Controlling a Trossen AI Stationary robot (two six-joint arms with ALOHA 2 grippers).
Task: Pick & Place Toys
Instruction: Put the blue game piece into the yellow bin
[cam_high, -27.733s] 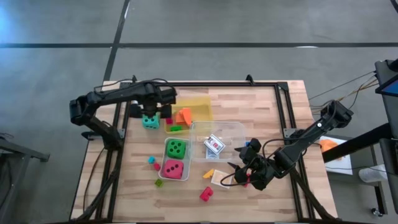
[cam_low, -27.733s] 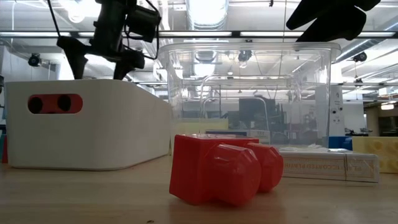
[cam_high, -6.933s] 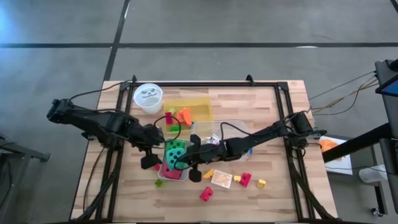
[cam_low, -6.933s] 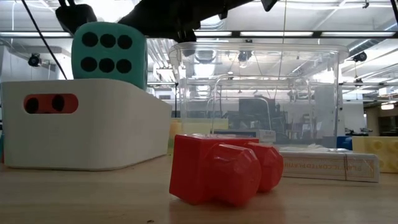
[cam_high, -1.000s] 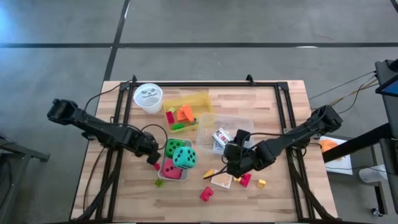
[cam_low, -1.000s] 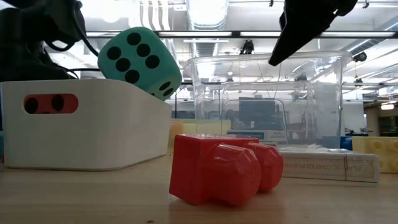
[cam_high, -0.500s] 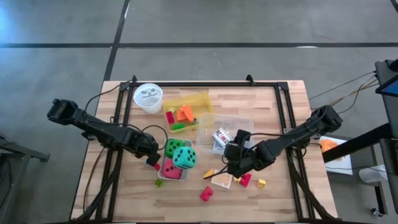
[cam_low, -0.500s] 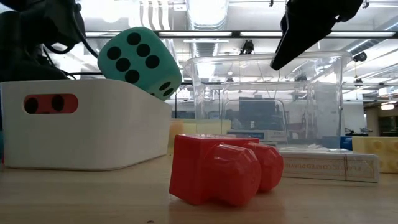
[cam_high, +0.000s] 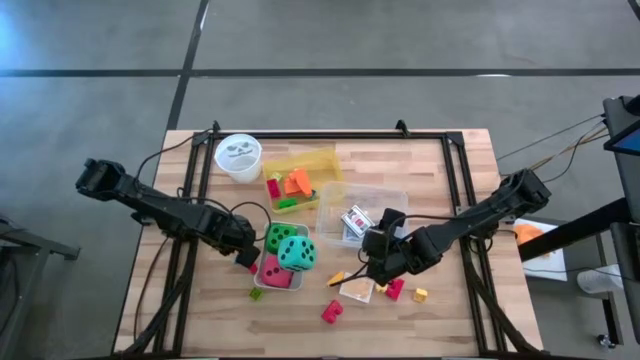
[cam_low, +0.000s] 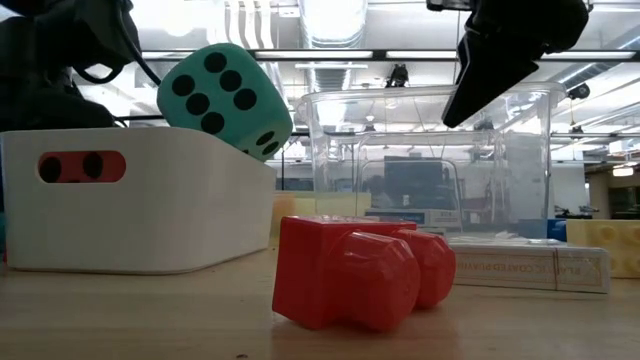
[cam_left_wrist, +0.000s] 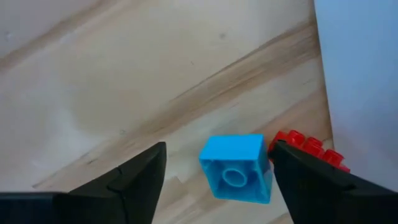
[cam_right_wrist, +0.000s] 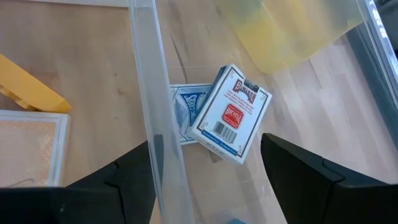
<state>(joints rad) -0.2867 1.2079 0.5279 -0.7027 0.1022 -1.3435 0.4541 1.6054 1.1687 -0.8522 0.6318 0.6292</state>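
1. Blue plastic block (cam_left_wrist: 236, 168) lying stud-hollow up on the wooden surface (cam_high: 400, 170), between the left gripper (cam_left_wrist: 214, 177) fingers (cam_left_wrist: 134, 180), which stand open on either side without touching it; small red block (cam_left_wrist: 308, 149) right beside it, against the white bin (cam_high: 262, 283).
2. In the high view, left gripper (cam_high: 243, 250) low at the white bin's outer side, arm stretched in from the surface's left edge.
3. Inside the white bin: green die (cam_high: 279, 237) and red die side by side, teal die (cam_high: 297, 253) tilted on top. Teal die (cam_low: 225, 100) sticking above the bin wall (cam_low: 140, 200) in the low view.
4. Red-and-white card pack (cam_right_wrist: 230, 115) lying inside the clear plastic box (cam_right_wrist: 144, 93) over a blue card pack (cam_right_wrist: 185, 109); right gripper (cam_right_wrist: 205, 180) hovering just above the box's wall, fingers (cam_right_wrist: 134, 177) spread apart with nothing between them.
5. Right gripper (cam_high: 372, 262) at the near corner of the clear box (cam_high: 390, 195) from above.
6. Loose on the surface near it: yellow wedge (cam_high: 336, 279), flat orange card pack (cam_high: 357, 291), red block (cam_high: 394, 289), small yellow block (cam_high: 420, 295), red block (cam_high: 331, 312), small green block (cam_high: 256, 294).
7. Yellow tray (cam_high: 320, 162) behind, holding orange, red and green blocks (cam_high: 290, 188); white round cup (cam_high: 239, 156) beside it.
8. Large red block (cam_low: 355, 270) close to the low camera.
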